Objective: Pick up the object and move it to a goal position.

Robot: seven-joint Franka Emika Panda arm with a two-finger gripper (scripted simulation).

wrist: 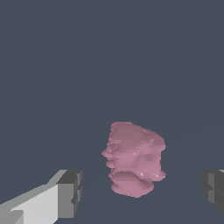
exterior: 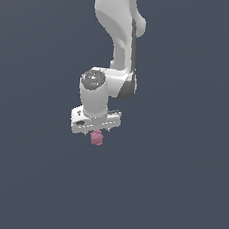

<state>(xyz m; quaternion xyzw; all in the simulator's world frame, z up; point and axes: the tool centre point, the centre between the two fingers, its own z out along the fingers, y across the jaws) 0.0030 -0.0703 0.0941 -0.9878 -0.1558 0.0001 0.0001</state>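
Note:
The object (exterior: pixel 97 137) is a small pink, bumpy, berry-like blob lying on the dark grey floor. It peeks out just below my white gripper (exterior: pixel 95 132) in the exterior view. In the wrist view the object (wrist: pixel 134 159) sits between my two grey fingertips (wrist: pixel 70 194), with a clear gap on each side. The gripper (wrist: pixel 142 192) is open and touches nothing. My arm hangs straight down over the blob, and the fingers themselves are mostly hidden behind the hand in the exterior view.
A plain dark grey floor (exterior: pixel 178 194) stretches all around. No goal marker or other object shows in either view.

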